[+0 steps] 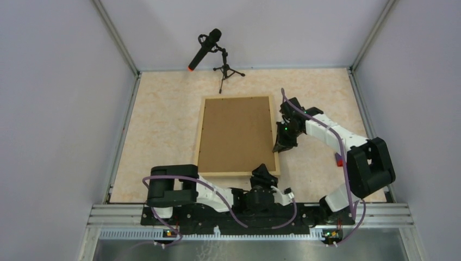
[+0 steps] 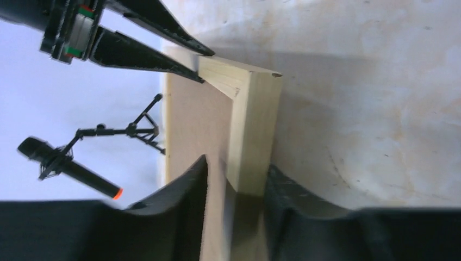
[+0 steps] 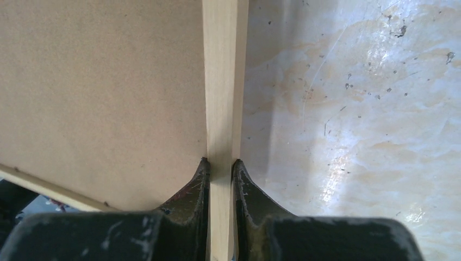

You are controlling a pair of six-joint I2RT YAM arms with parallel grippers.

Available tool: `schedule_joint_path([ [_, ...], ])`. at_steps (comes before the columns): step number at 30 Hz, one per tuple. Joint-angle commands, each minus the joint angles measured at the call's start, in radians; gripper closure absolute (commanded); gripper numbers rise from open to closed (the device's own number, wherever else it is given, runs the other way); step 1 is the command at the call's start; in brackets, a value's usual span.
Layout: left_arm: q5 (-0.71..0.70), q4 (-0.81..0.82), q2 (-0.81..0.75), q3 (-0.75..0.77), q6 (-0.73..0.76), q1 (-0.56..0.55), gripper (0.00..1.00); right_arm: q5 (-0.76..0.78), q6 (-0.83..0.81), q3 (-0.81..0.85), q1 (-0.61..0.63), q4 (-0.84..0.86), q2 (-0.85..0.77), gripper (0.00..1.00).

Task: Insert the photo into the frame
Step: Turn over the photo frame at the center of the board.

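The light-wood frame [image 1: 200, 136], its near side raised off the table, has a plain brown backing board [image 1: 236, 133] filling it. My right gripper [image 1: 279, 145] is shut on the frame's right strip [image 3: 224, 81], one finger on the board side and one outside. My left gripper [image 1: 264, 171] is at the near strip, close to the right corner. Its jaws straddle that strip [image 2: 255, 125]. The outer finger [image 2: 288, 190] touches the wood, while the inner finger [image 2: 187, 190] stands a little apart over the board [image 2: 195, 125]. The photo is not in view.
A black microphone with an orange tip [image 1: 206, 49] stands on a small tripod just beyond the frame's far edge. A small red thing [image 1: 339, 159] lies by the right arm. Enclosure walls close in the table on the left, far and right sides.
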Motion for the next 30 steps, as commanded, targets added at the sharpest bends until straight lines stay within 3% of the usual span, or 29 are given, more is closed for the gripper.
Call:
schedule_joint_path([
  [1, -0.155, 0.281, -0.017, 0.004, 0.182, 0.009, 0.64, -0.088, 0.043, 0.044, 0.002, 0.001, -0.081, 1.00],
  [3, -0.159, 0.273, -0.035, 0.010, 0.181, 0.004, 0.79, -0.086, 0.042, 0.048, 0.002, -0.002, -0.093, 1.00],
  [7, -0.169, 0.195, -0.058, 0.040, 0.161, 0.002, 0.90, -0.084, 0.023, 0.083, 0.001, -0.016, -0.112, 1.00],
  [9, -0.168, 0.146, -0.083, 0.058, 0.143, 0.001, 1.00, -0.053, -0.008, 0.144, 0.000, -0.048, -0.132, 0.70],
  [11, -0.169, 0.029, -0.130, 0.096, 0.087, 0.001, 1.00, 0.031, -0.040, 0.259, -0.003, -0.082, -0.174, 0.45],
  [13, -0.141, -0.102, -0.182, 0.155, 0.007, 0.001, 1.00, 0.139, -0.069, 0.392, -0.022, -0.128, -0.210, 0.31],
  [15, -0.118, -0.236, -0.231, 0.225, -0.073, 0.001, 1.00, 0.199, -0.095, 0.516, -0.062, -0.164, -0.234, 0.24],
  [19, -0.057, -0.416, -0.328, 0.334, -0.212, 0.002, 1.00, 0.262, -0.128, 0.647, -0.124, -0.167, -0.280, 0.17],
  [23, 0.080, -0.507, -0.447, 0.394, -0.383, 0.022, 1.00, 0.298, -0.138, 0.634, -0.133, -0.136, -0.319, 0.15],
  [30, 0.520, -0.415, -0.691, 0.305, -0.734, 0.292, 1.00, 0.252, -0.122, 0.483, -0.141, -0.068, -0.334, 0.15],
])
